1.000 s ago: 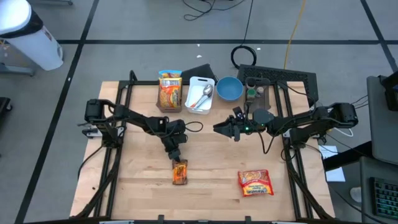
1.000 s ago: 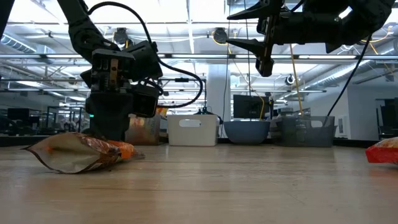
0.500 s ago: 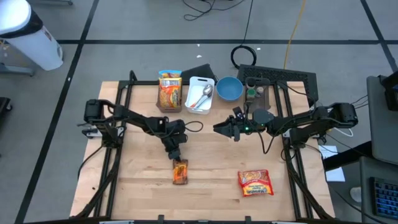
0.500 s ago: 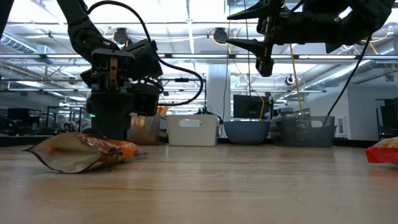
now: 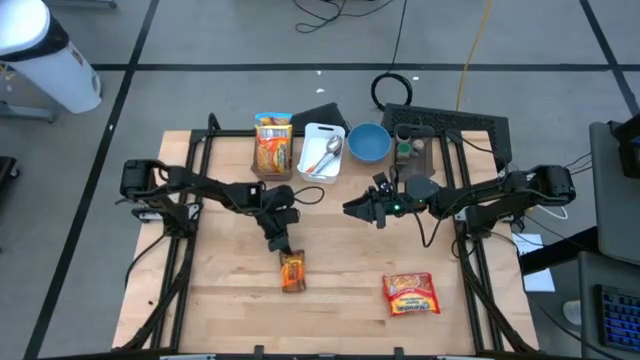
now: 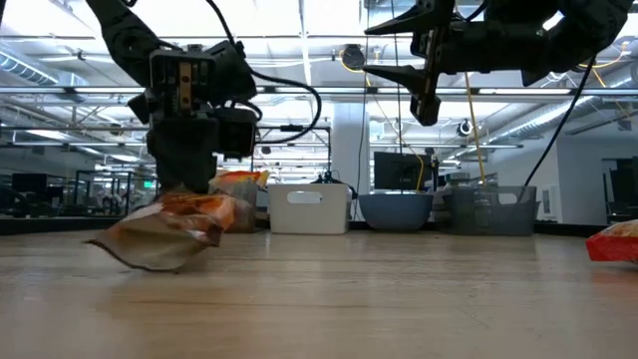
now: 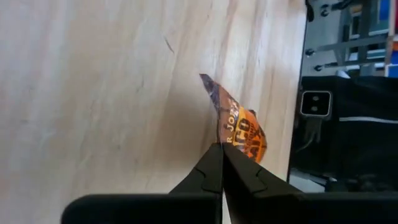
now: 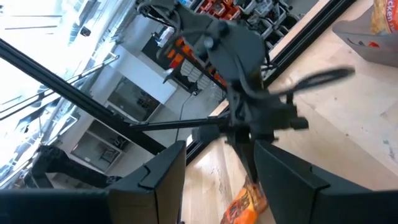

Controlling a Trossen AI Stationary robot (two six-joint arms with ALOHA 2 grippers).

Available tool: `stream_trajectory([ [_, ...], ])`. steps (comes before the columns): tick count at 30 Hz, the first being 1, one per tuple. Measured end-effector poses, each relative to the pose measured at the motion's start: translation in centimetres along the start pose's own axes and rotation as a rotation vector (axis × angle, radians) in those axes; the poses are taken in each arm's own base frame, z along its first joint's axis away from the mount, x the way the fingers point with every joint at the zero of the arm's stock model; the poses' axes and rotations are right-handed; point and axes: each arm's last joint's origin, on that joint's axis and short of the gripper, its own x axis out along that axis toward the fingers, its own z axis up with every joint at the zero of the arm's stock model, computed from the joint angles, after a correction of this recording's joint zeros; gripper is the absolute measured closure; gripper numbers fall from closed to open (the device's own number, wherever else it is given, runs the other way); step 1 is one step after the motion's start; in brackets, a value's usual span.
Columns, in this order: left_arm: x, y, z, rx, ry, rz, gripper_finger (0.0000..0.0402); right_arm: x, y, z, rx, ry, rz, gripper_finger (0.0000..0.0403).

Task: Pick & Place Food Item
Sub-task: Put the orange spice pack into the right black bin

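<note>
Your left pincer [image 5: 279, 243] is pinching the top edge of the orange snack packet [image 5: 292, 271], which hangs just below its tips, lifted at that end (its lower corner seems to brush the table [image 5: 340, 300]). Your right pincer [image 5: 352, 207] hovers well apart from it, above the table, its fingers spread and holding nothing.

snack bag [image 5: 292, 271] left, noodle packet [image 5: 411, 294] right — apart

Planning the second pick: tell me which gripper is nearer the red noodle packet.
Right. The right gripper hovers above mid-table, up-left of the red noodle packet; the left gripper, clamping the orange snack bag, sits farther left.
</note>
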Motion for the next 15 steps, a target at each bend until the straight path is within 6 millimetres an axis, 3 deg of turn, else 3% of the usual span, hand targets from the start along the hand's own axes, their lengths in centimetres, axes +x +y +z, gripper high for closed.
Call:
stream_trajectory([
  [15, -7.0, -2.2, -0.5, 0.045, -0.171, 0.068, 0.0401, 0.0, -0.2, -0.1, 0.003, 0.014, -0.015, 0.022],
])
